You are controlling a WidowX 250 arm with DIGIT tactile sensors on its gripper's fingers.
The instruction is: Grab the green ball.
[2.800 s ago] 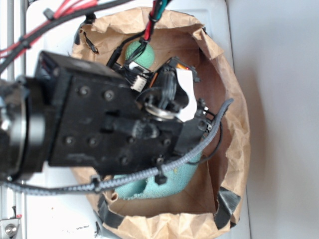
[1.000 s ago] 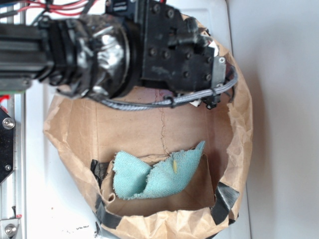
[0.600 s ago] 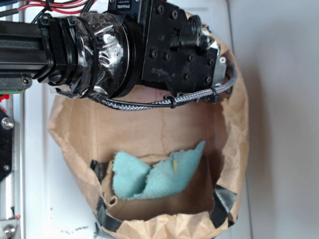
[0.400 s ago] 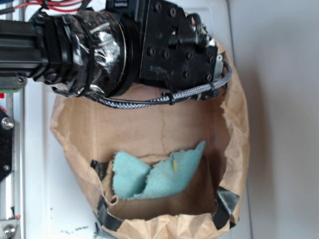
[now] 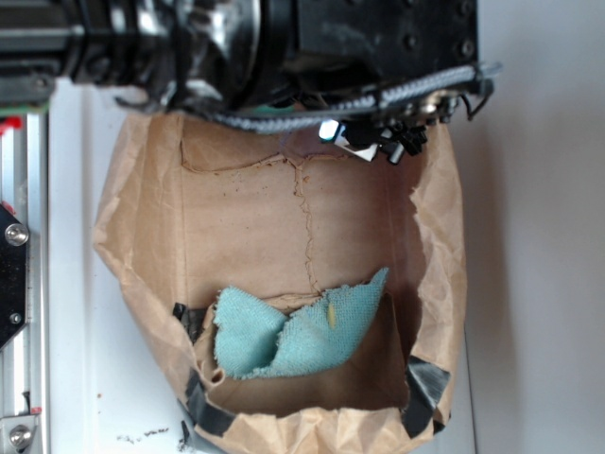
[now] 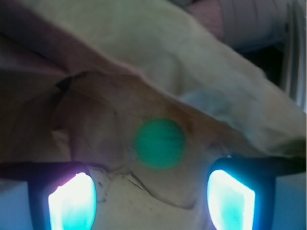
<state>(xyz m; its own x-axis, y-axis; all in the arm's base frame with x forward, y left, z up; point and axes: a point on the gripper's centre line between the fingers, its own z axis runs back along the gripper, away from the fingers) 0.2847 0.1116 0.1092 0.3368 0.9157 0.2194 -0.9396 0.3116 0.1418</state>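
Note:
In the wrist view the green ball [image 6: 159, 143] lies on the brown floor of the paper bag [image 6: 91, 105], just beyond my fingertips and centred between them. My gripper [image 6: 151, 201] is open, its two fingers [image 6: 72, 201] set wide apart with nothing between them and not touching the ball. In the exterior view my arm [image 5: 359, 47] covers the top end of the paper bag [image 5: 444, 246]. It hides the ball there, but a lit fingertip shows below the arm.
A teal-green cloth [image 5: 293, 331] with frayed edges lies crumpled at the near end of the bag floor. The bag's crumpled walls rise around the floor, with black tape [image 5: 430, 388] at the near corners. A metal rail [image 5: 14, 284] runs along the left.
My arm has shifted toward the top of the exterior view and a little right, uncovering more of the bag floor. The cloth has stayed put.

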